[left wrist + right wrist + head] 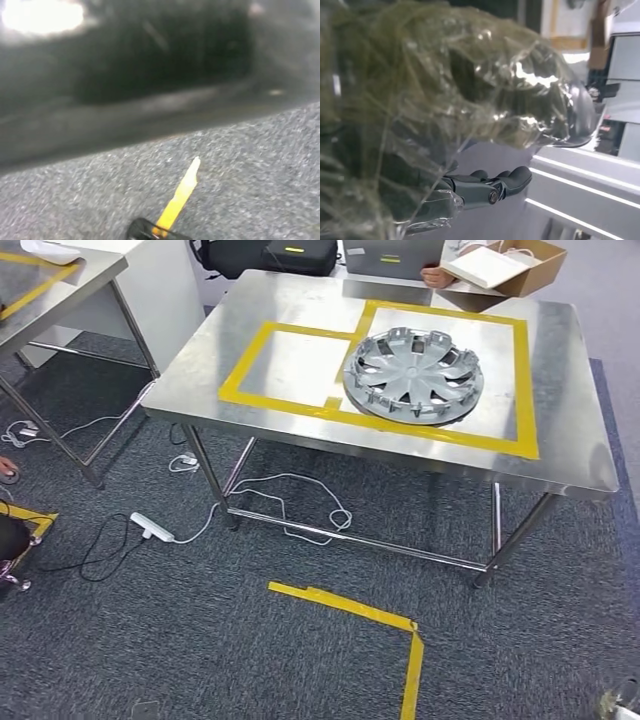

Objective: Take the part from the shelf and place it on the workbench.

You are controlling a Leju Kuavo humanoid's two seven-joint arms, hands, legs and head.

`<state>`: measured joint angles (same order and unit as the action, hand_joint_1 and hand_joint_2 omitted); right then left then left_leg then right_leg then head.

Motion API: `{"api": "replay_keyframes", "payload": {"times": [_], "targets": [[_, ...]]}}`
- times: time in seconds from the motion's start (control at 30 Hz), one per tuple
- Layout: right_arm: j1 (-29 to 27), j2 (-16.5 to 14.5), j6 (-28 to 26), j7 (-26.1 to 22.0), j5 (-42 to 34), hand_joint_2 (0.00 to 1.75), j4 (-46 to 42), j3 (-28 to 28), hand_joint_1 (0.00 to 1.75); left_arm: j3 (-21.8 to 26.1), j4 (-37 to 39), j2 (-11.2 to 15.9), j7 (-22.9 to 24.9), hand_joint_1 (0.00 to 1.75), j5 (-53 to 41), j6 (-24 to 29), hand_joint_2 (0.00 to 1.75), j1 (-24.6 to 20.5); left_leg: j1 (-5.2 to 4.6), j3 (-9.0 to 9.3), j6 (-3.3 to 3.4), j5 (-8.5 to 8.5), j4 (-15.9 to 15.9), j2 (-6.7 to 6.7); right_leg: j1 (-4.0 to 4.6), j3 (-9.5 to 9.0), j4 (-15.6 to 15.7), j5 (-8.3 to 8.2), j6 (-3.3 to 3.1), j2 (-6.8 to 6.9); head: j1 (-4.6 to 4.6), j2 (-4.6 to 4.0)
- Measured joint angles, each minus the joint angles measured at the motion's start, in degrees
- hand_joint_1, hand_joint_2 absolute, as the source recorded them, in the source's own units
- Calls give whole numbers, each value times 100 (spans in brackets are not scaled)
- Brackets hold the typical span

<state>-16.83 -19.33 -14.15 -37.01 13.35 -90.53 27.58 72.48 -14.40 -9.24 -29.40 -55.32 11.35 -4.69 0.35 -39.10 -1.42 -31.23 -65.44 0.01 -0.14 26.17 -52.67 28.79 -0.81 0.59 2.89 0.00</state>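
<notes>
1 grey wheel cover (413,375) lies flat on the shiny steel workbench (573,440). 2 squares of yellow tape are stuck on the bench top, a big square (521,380) and a small square (249,355) that touch each other. The wheel cover sits in the big square, on the side next to the small one, and its edge lies over the tape line between them. No robot hand touches it.

At the far edge of the bench a person's hand (438,277) holds a brown box (521,265) with something white and flat inside. 1 more steel table (68,280) stands off to the left.

Under the bench a white cable (302,505) curls on the dark grey carpet (226,660), and a white plug strip (151,528) lies near the bench leg. A bent line of yellow floor tape (355,608) is stuck to the carpet in front of the bench.

The right hand (471,190) has crinkly clear plastic (433,90) over it. Its dark fingers (508,180) poke out straight from under the plastic. I cannot tell if it holds anything.

The left wrist view is blurry. It looks down at carpet and a yellow strip (181,192) of tape. I cannot tell how the left hand is.
</notes>
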Motion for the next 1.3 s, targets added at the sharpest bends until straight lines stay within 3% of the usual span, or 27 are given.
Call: {"api": "replay_keyframes", "payload": {"times": [0.03, 0.07, 0.1, 0.13, 0.2, 0.27, 0.3, 0.37, 0.4, 0.47, 0.5, 0.53, 0.57, 0.6, 0.67, 0.7, 0.77, 0.8, 0.87, 0.9, 0.97, 1.03, 1.07, 1.1, 1.13, 1.23, 1.3], "targets": [[21, -1, 2, -4, 3, 0, 91, 79, 0, 7, 0, -3, 0, 0, 3, -1, 0, -1, 8, -31, -20, -173, -380, 0, 2, 101, -42, -62, 2, 5, 2, 0], [43, -1, 4, -5, 4, 0, 167, 145, 0, 13, 0, -4, 0, 0, 3, -1, 0, -4, 14, -8, -32, -183, -644, 0, 3, 219, -99, -121, 9, 9, 2, 0], [60, -1, 5, -5, 5, 0, 228, 197, 0, 17, -1, -5, 0, 0, 4, -1, 0, -7, 19, 81, -36, -67, -749, 1, 3, 343, -163, -176, 20, 10, 4, 0], [72, 0, 8, -5, 7, 0, 280, 241, 0, 20, -2, -5, 0, 0, 4, -1, 0, -11, 23, 256, -32, 99, -662, 0, 2, 472, -220, -231, 36, 10, 5, 0], [82, 1, 11, -6, 7, 0, 352, 305, 0, 23, -7, -5, -1, 0, 4, -1, 0, -25, 21, 872, 0, 236, 7, -6, 10, 666, -295, -338, 87, 7, 9, 0], [94, 1, 12, -8, 8, 0, 398, 352, 0, 26, -15, -8, -5, 0, 3, -1, 0, -52, 5, 1450, 62, 83, 799, -20, 25, 755, -326, -457, 155, 15, 2, 0], [101, 2, 12, -10, 8, 0, 416, 366, 0, 27, -19, -11, -8, 0, 2, -1, 0, -65, -10, 1583, 90, 26, 1023, -25, 27, 787, -333, -521, 185, 22, 1, 0], [110, 7, 11, -12, 9, 0, 451, 386, 0, 33, -20, -28, -11, 0, 2, -1, 0, -64, -20, 1517, 170, 47, 1117, -7, 14, 861, -344, -595, 242, 17, -1, 0], [109, 9, 11, -4, 9, 0, 469, 402, 0, 39, -21, -36, -11, 0, 4, -1, 0, -56, -21, 1448, 229, 99, 1121, 11, 5, 917, -414, -491, 266, 2, -5, 0], [120, 13, 32, 73, 32, 0, 550, 472, 0, 61, -23, -40, -11, 0, 12, -1, 0, -46, -32, 1265, 344, 244, 1122, 47, -11, 1078, -880, 46, 306, -30, -29, 0], [144, 16, 73, 118, 75, 0, 641, 539, 0, 72, -24, -38, -11, 0, 16, -1, 0, -44, -54, 1165, 380, 324, 1117, 51, -14, 1159, -1252, 360, 314, -34, -40, 0], [184, 24, 132, 145, 137, 0, 763, 639, 0, 79, -24, -38, -11, 0, 19, -1, 0, -43, -77, 1060, 395, 405, 1108, 56, -15, 1212, -1625, 574, 316, -35, -44, 0], [240, 35, 218, 126, 242, 0, 934, 776, 0, 84, -24, -42, -11, 0, 20, -1, 0, -43, -100, 947, 404, 483, 1093, 59, -10, 1211, -1907, 636, 309, -36, -43, 0], [320, 50, 305, 66, 382, 0, 1145, 962, 0, 87, -24, -47, -11, 0, 20, -1, 0, -44, -118, 832, 409, 556, 1070, 61, 0, 1137, -2030, 538, 294, -36, -42, 0], [567, 89, 413, -59, 736, 0, 1689, 1460, 0, 99, -24, -65, -13, 0, 22, -1, 0, -45, -145, 617, 407, 687, 1028, 62, 39, 728, -1763, 145, 229, -37, -44, 0], [722, 115, 405, -84, 918, 0, 1987, 1741, 0, 105, -24, -81, -18, 0, 23, -1, 0, -48, -155, 542, 399, 753, 1014, 62, 70, 381, -1372, 70, 175, -34, -44, 0], [1030, 177, 273, -23, 1234, 0, 2689, 2255, 0, 115, -25, -113, -46, 0, 26, 1, 0, -56, -170, 458, 367, 877, 998, 68, 117, -304, -395, 246, 78, -17, -46, 0], [1168, 220, 161, 34, 1352, 0, 3083, 2476, 0, 117, -26, -126, -63, 0, 32, 4, 0, -60, -167, 436, 342, 940, 997, 77, 136, -503, -55, 367, 47, -14, -39, 0], [1386, 301, -112, 241, 1542, 0, 3927, 2875, 0, 126, -26, -129, -83, 0, 46, 12, 0, -58, -151, 389, 282, 1035, 994, 87, 136, -548, 159, 375, 16, -14, -43, 0], [1462, 342, -283, 421, 1638, 0, 4335, 3053, 0, 130, -26, -126, -85, 0, 52, 19, 0, -52, -141, 355, 243, 977, 949, 78, 127, -501, 153, 311, -15, -12, -48, 0], [1567, 401, -638, 868, 1870, 0, 5061, 3298, 0, 145, -26, -120, -83, 0, 58, 37, 0, -31, -113, 224, 159, 550, 567, 47, 94, -398, 153, 186, -58, -4, -56, 0], [1629, 443, -922, 1272, 2143, 0, 5680, 3426, 0, 160, -26, -118, -81, 0, 59, 59, 0, -18, -64, 28, 83, 25, -181, 37, 86, -256, 117, 93, -66, -10, -52, 0], [1651, 458, -1009, 1468, 2299, 0, 5928, 3456, 0, 164, -26, -117, -81, 0, 59, 69, 0, -16, -40, -27, 54, -88, -493, 37, 80, -177, 83, 57, -56, -16, -51, 0], [1674, 472, -1069, 1673, 2466, 0, 6150, 3475, 0, 166, -26, -116, -81, 0, 59, 78, 0, -14, -18, -5, 29, -77, -647, 36, 71, -93, 37, 29, -42, -23, -51, 0], [1695, 484, -1102, 1869, 2633, 0, 6339, 3483, 0, 167, -26, -116, -81, 0, 60, 85, 0, -13, 1, 117, 9, 23, -579, 35, 57, -14, -18, 11, -28, -36, -51, 0], [1757, 504, -1085, 2243, 3086, 0, 6769, 3463, 0, 173, -26, -112, -81, 0, 65, 98, 0, -11, 50, 860, -17, 296, 469, -70, 23, 169, -193, -21, 42, -102, -48, 0], [1794, 509, -1032, 2388, 3340, 0, 6965, 3400, 0, 182, -26, -113, -80, 0, 64, 98, 0, -5, 52, 1082, 28, 274, 878, -137, 27, 257, -271, -50, 110, -159, -49, 0]]}}
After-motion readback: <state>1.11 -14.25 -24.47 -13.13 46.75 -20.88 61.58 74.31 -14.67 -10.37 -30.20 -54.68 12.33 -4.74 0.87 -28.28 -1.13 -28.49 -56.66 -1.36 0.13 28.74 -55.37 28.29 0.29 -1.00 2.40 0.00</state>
